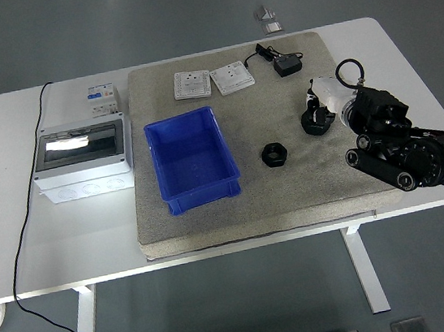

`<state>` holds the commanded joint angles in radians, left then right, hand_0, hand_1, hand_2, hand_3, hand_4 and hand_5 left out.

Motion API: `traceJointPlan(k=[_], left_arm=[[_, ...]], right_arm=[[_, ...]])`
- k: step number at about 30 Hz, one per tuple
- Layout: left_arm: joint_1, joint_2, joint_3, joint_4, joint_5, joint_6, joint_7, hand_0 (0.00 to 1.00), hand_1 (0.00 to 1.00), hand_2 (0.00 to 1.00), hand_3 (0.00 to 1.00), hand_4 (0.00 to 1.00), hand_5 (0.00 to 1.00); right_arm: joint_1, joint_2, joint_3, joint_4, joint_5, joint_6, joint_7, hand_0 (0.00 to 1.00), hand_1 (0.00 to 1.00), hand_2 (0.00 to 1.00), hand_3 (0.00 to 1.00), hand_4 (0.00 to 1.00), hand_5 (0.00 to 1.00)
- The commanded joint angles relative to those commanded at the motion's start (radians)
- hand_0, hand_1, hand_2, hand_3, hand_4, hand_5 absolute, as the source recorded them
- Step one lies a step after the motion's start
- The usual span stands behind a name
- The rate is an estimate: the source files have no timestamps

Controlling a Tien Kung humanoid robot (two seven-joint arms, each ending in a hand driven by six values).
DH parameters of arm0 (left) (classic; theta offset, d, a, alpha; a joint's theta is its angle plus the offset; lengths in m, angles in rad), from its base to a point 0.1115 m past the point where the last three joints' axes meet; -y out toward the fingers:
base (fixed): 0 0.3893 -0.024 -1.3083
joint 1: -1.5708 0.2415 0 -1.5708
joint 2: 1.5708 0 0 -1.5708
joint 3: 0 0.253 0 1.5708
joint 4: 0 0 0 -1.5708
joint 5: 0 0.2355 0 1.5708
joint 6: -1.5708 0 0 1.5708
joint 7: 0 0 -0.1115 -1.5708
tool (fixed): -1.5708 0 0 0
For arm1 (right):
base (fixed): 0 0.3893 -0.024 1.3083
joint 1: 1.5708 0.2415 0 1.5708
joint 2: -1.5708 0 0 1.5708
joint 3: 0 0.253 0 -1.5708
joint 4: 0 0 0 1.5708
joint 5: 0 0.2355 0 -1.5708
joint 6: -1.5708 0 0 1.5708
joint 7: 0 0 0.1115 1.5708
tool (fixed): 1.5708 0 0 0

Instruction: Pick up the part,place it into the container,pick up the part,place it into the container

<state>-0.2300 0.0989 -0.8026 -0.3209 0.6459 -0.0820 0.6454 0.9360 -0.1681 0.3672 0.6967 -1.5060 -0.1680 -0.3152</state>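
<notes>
While right hand (322, 102) sits over black part (315, 122), finger state unclear | second part (274, 154) waits | grip squarely, lift straight, carry to blue container (193, 160).

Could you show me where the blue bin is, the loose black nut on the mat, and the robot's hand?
blue bin (178, 195): head view, on its near rim.
black nut (274, 154): head view, on the nut's top face.
right hand (318, 109): head view, on the hand at the second black part.
</notes>
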Motion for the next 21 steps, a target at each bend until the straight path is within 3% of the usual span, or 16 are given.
traceJointPlan(k=[8,9,14,15,18,21], left_arm=[[0.003,0.004,-0.003,-0.001,-0.005,0.003,0.0,0.752,0.748,0.761,0.844,0.941,0.998],[0.004,0.004,-0.003,-0.002,-0.006,0.003,0.0,0.752,0.747,0.761,0.84,0.942,0.998],[0.005,0.005,-0.003,-0.003,-0.012,0.004,0.0,0.752,0.747,0.761,0.84,0.942,0.998],[0.005,0.005,-0.003,-0.004,-0.014,0.005,0.0,0.752,0.748,0.76,0.837,0.946,0.998],[0.006,0.005,-0.002,-0.005,-0.02,0.006,0.0,0.752,0.748,0.76,0.837,0.946,0.998],[0.009,0.004,-0.003,-0.006,-0.023,0.007,0.0,0.752,0.748,0.76,0.837,0.946,0.998]], right_arm=[[-0.015,-0.027,0.101,0.057,-0.027,-0.027,0.007,0.967,0.97,0.968,0.995,0.998,0.532],[-0.016,-0.032,0.121,0.067,-0.022,-0.041,0.015,0.955,0.931,0.932,0.998,0.998,0.856],[-0.03,-0.054,0.217,0.103,0.067,-0.13,0.088,0.955,0.931,0.932,0.998,0.998,0.856],[-0.038,-0.06,0.242,0.112,0.097,-0.154,0.113,0.914,0.852,0.841,0.75,0.998,0.998],[-0.066,-0.074,0.303,0.147,0.183,-0.201,0.175,0.914,0.852,0.841,0.75,0.998,0.998],[-0.105,-0.087,0.372,0.202,0.295,-0.218,0.247,0.914,0.852,0.841,0.75,0.998,0.998]])
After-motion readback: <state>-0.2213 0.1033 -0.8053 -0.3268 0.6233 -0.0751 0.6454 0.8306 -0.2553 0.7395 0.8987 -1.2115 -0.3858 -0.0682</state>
